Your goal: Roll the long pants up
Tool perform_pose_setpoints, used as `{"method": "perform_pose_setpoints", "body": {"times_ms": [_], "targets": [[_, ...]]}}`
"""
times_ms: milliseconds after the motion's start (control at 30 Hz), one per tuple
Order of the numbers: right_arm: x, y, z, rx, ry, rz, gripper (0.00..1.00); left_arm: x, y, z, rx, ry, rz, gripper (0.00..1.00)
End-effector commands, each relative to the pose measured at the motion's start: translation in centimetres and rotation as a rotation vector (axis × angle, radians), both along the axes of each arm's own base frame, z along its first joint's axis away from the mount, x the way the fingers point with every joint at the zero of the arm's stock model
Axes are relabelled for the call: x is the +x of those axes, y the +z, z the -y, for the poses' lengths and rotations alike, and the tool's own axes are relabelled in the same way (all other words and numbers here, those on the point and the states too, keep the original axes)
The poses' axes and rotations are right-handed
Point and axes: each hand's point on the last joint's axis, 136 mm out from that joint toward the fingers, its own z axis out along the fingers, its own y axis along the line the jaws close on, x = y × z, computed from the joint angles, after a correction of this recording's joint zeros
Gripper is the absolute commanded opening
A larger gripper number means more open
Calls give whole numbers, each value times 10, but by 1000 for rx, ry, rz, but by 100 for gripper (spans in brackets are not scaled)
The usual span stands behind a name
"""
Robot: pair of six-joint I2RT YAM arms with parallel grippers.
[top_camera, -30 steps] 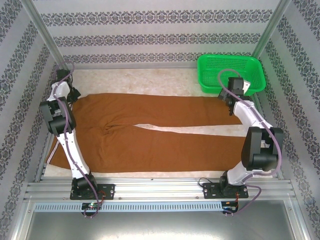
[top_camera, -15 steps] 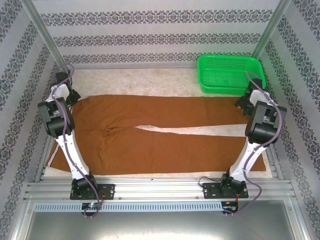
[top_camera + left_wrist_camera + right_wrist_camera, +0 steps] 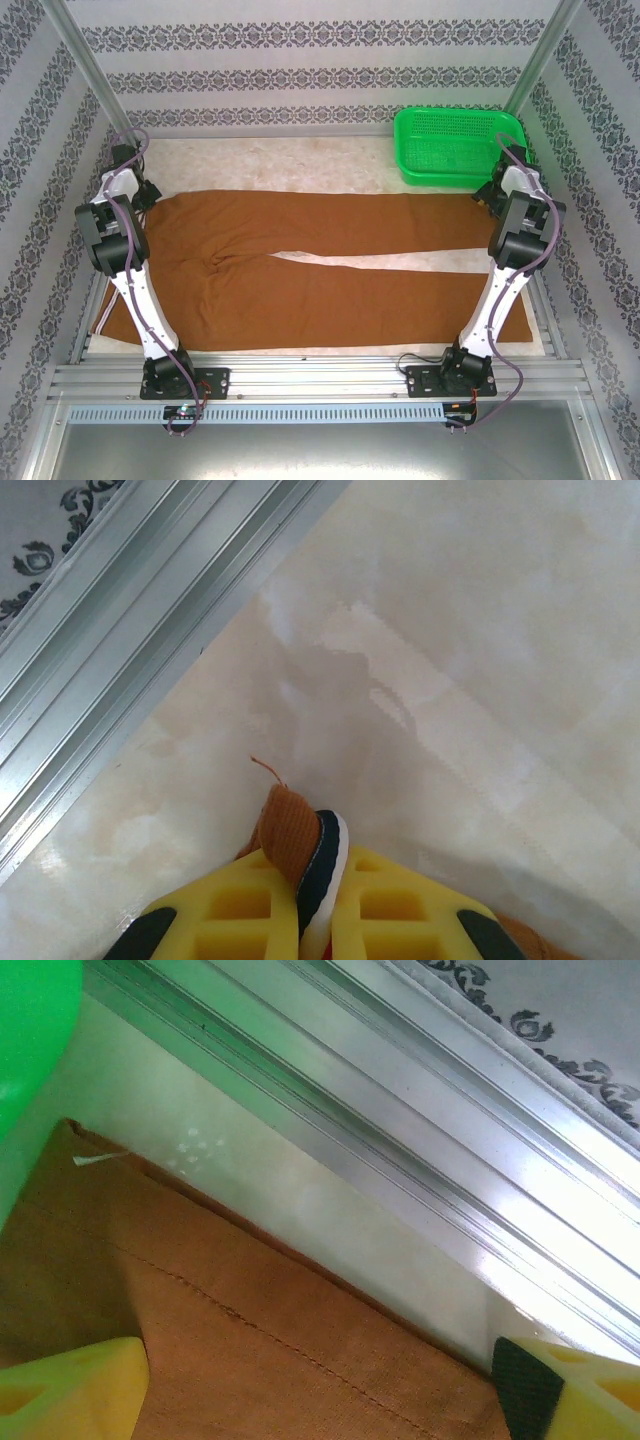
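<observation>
The long pants [image 3: 300,260], rust-brown, lie flat across the table with the waist at the left and both legs running right. My left gripper [image 3: 148,192] is at the far-left waist corner. In the left wrist view it [image 3: 325,845] is shut on a pinched fold of the brown cloth [image 3: 285,825], held just above the pale table. My right gripper [image 3: 487,197] is down at the end of the far leg. In the right wrist view it [image 3: 320,1380] stands open, its yellow fingers straddling the stitched hem [image 3: 230,1350].
A green basket [image 3: 455,113] stands at the back right, its wall [image 3: 30,1030] close beside the far leg's hem. Aluminium frame rails [image 3: 400,1150] run along the table's sides, close to both grippers. Patterned walls enclose the table.
The right arm came down and a little to the right, bringing its gripper from over the far leg's end to the hem by the right rail. The left gripper kept its hold, barely moving.
</observation>
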Motion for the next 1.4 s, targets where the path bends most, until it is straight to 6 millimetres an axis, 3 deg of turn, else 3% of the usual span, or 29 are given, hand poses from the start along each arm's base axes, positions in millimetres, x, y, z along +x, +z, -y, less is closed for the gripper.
{"method": "perform_pose_setpoints", "body": {"times_ms": [0, 67, 100, 167, 233, 433, 600, 767, 867, 900, 967, 1000, 1100, 1167, 1200, 1233, 1267, 1367], "targets": [[-4, -8, -7, 68, 6, -29, 87, -13, 0, 9, -29, -30, -57, 0], [-2, -13, -12, 114, 14, -14, 76, -11, 0, 11, -30, -32, -53, 0], [1, -17, -16, 151, 20, 1, 62, -10, -2, 12, -34, -35, -53, 0], [2, -20, -19, 196, 14, 18, 25, -9, -5, 14, -38, -37, -58, 0], [2, -21, -19, 217, 10, 33, 1, -9, -8, 15, -45, -40, -62, 0], [-12, -4, -12, 153, -17, 46, 0, -7, -8, 20, -55, -42, -54, 0], [-46, 25, -9, 54, -64, 88, 0, -7, -4, 20, -46, -40, -51, 0], [-79, 20, -26, 74, -59, 22, 0, -6, 3, 17, -29, -41, -50, 0], [-86, 24, -26, 66, -52, -28, 0, -3, 2, 17, -32, -46, -46, 0], [-83, 27, -24, 60, -47, -16, 14, -3, 2, 16, -29, -46, -49, 0], [-73, 32, -23, 45, -34, 5, 57, -3, -2, 16, -29, -49, -56, 0], [-65, 34, -21, 36, -26, 6, 74, -3, -5, 17, -35, -52, -60, 0], [-43, 34, -24, 16, 20, -39, 79, -2, -8, 19, -46, -56, -56, 0], [-29, 34, -24, -27, 49, -46, 75, -1, -8, 20, -50, -58, -53, 0], [-24, 31, -27, -27, 66, -57, 68, 0, -8, 20, -52, -58, -50, 0], [-19, 29, -29, -20, 78, -66, 38, 1, -7, 21, -55, -60, -50, 0], [-16, 24, -32, -7, 89, -74, 0, 1, -6, 20, -53, -62, -47, 0], [-16, 16, -38, 10, 98, -80, 0, 1, -3, 19, -45, -61, -46, 0]]}}
